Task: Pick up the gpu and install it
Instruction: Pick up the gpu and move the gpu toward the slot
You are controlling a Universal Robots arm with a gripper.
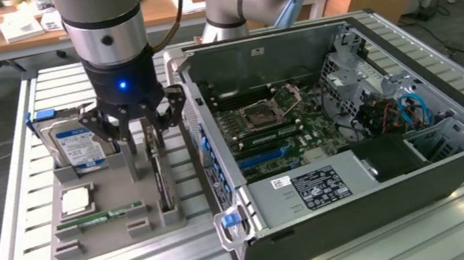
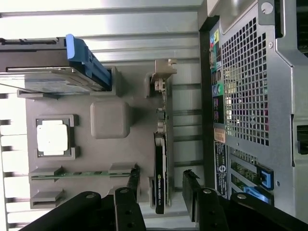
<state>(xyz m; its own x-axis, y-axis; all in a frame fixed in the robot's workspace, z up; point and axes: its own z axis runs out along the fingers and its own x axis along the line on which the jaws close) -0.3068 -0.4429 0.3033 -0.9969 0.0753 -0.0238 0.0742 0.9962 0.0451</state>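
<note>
Everything here is placed from the gray parts tray [image 1: 110,236] that lies on the slatted table beside the open computer case [image 1: 454,160]. The gpu [image 2: 160,163] stands on edge in a slot along the tray's side nearest the case. Its long axis runs along that side, roughly parallel to the case wall. Its silver bracket [image 2: 161,79] is at the tray end where the hard drive [image 1: 80,148] stands upright. The CPU [image 1: 76,201] and the green RAM stick [image 1: 99,217] lie on the tray's side away from the case, well apart from the card. The gripper [image 1: 143,134] hangs above the tray's case-side edge, directly over the card and pointing straight down. Its jaws are spread wide and hold nothing. In the wrist view the two fingers [image 2: 131,192] straddle the card's thin upper edge, one on the tray's inner side and one on the case side. Open space shows between each finger and the card, so the line between the pads crosses the card's long axis squarely. The card therefore lies straight below the claw, thin enough to pass between the pads. As I judge it, only height separates them. From these views I cannot tell how far above the card's top edge the fingertips are.
</note>
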